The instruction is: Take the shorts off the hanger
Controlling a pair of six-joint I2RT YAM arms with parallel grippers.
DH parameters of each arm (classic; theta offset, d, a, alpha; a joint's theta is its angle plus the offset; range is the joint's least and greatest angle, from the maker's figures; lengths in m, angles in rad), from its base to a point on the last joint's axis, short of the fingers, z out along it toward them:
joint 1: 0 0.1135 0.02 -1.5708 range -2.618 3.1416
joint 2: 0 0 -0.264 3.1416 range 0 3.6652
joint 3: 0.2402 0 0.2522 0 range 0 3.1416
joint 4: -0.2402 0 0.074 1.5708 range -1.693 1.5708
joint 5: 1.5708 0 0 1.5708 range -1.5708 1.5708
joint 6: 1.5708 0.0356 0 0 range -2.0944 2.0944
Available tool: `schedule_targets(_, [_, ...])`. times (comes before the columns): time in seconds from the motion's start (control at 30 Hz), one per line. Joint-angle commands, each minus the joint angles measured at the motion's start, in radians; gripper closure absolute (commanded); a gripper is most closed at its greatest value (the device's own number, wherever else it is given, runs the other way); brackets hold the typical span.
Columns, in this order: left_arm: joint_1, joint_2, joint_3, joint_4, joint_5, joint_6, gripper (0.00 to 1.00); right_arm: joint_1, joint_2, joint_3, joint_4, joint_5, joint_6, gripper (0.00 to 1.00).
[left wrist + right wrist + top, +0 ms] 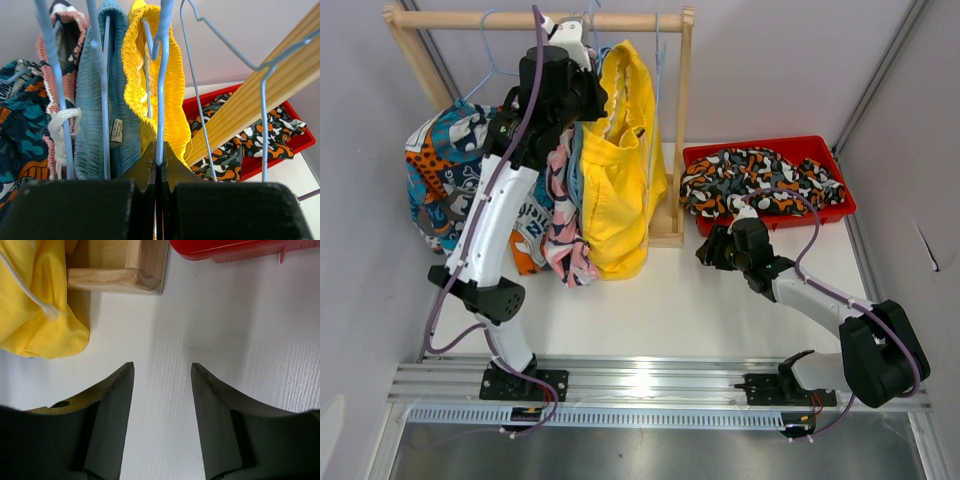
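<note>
Several shorts hang on light blue wire hangers from a wooden rack rail (540, 18): yellow shorts (620, 170) (175, 85), light blue shorts (95, 100), pink shorts (55, 60) and teal-orange patchwork shorts (445, 170). My left gripper (575, 45) (160, 152) is up under the rail, shut on a hanger wire (161, 90) that runs up along the yellow waistband. Black-orange-white shorts (760, 178) lie in the red bin (840, 205). My right gripper (712, 250) (162, 372) hovers open over the bare table, holding nothing.
The rack's right post (682, 120) and wooden foot (115, 279) stand between the yellow shorts and the red bin. An empty hanger (260, 75) hangs near the post. White table (670, 300) lies in front; walls close in on both sides.
</note>
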Motion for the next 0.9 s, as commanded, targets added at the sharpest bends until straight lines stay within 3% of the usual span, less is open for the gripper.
schedule_targets(0.0, [0.009,-0.091,0.072,0.032,0.009,0.036,1.0,-0.004,-0.036,0.035,0.007,0.007,-0.014,0.45])
schedule_targets(0.2, [0.009,-0.203,0.022,-0.057,0.076,0.067,1.0,-0.004,-0.073,0.078,-0.027,0.007,-0.029,0.44])
schedule_targets(0.53, [0.009,-0.631,-0.592,-0.025,0.13,0.06,1.0,0.015,-0.185,0.191,-0.045,-0.043,-0.077,0.44])
schedule_targets(0.63, [0.006,-0.769,-0.704,0.007,0.176,0.043,1.0,0.042,-0.228,0.208,-0.03,-0.066,-0.078,0.43])
schedule_targets(0.67, [0.003,-0.838,-0.815,0.03,0.179,0.043,1.0,0.059,-0.251,0.219,-0.024,-0.075,-0.08,0.43])
schedule_targets(0.87, [0.001,-1.058,-1.032,0.106,0.164,0.053,1.0,0.136,-0.325,0.245,0.019,-0.077,-0.103,0.42])
